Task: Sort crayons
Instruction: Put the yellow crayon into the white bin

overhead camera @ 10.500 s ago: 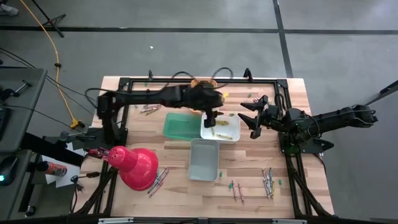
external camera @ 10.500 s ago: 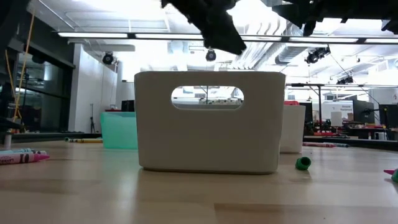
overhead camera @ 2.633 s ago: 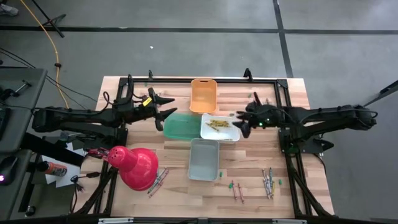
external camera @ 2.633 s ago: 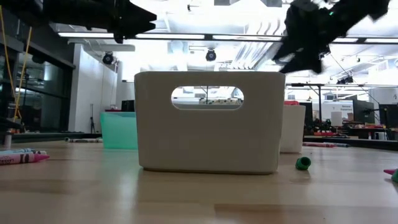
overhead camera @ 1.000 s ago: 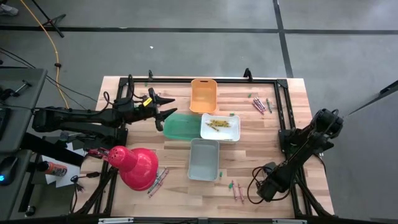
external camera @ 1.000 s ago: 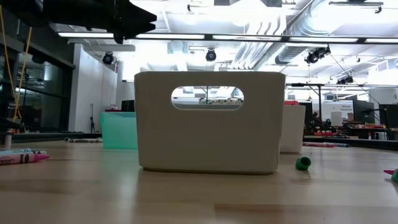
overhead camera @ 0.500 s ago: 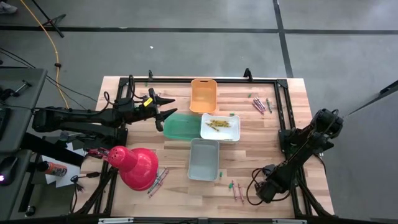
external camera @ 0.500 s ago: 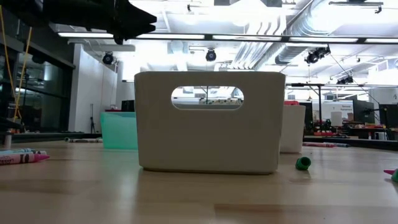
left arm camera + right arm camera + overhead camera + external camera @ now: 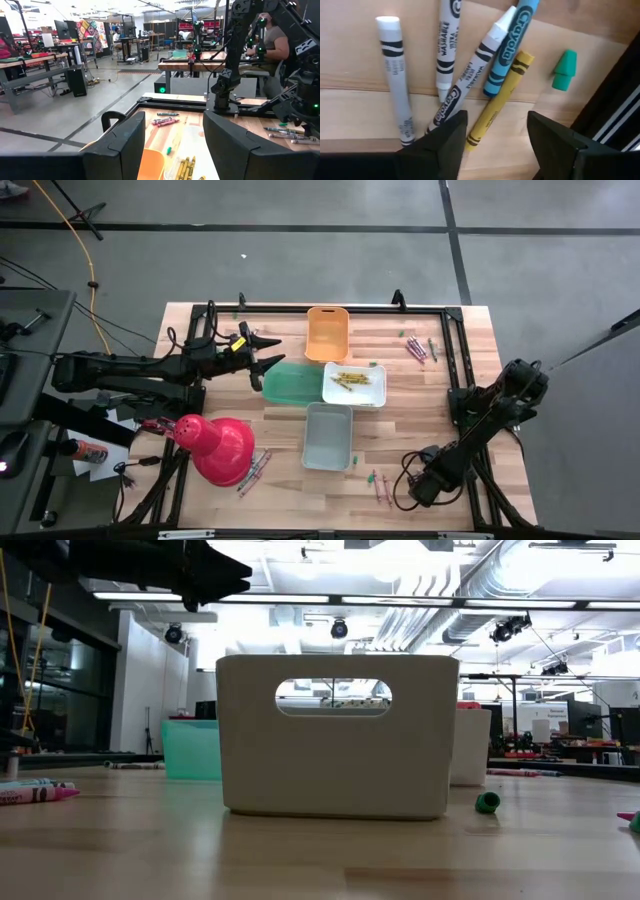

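The right gripper [image 9: 495, 137] hangs spread wide just over a yellow crayon [image 9: 499, 100] among white crayons [image 9: 395, 75], while the left gripper [image 9: 268, 352] waits spread beside the green bin [image 9: 290, 383].

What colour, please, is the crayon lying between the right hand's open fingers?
Yellow: the thin yellow crayon with black markings, seen best in the right wrist view.

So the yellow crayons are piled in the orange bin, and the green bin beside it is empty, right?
Not quite. The high view shows the yellow crayons lying in the white bin, not the orange bin, which looks empty. The green bin does look empty too.
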`<action>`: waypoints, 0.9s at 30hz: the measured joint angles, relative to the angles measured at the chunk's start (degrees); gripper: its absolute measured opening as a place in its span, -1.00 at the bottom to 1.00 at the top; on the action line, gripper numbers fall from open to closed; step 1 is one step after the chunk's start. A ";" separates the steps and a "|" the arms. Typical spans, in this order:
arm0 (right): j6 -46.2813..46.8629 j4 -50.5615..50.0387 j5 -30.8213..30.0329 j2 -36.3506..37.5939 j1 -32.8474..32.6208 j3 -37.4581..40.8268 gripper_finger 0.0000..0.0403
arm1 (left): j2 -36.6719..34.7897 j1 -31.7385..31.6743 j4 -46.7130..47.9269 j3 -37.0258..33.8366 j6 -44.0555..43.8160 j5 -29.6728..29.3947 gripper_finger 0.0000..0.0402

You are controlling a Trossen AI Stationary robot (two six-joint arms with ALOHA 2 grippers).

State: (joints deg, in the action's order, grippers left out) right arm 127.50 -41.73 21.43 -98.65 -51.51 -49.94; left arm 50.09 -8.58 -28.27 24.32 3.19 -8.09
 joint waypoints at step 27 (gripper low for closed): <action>-13.39 -10.73 1.48 -0.57 0.18 -6.14 -0.98 | 0.00 -0.01 0.01 0.00 0.18 0.01 -0.07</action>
State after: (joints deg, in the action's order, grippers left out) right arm 114.11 -52.46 22.91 -99.22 -51.32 -56.08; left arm 50.09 -8.59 -28.27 24.32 3.37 -8.08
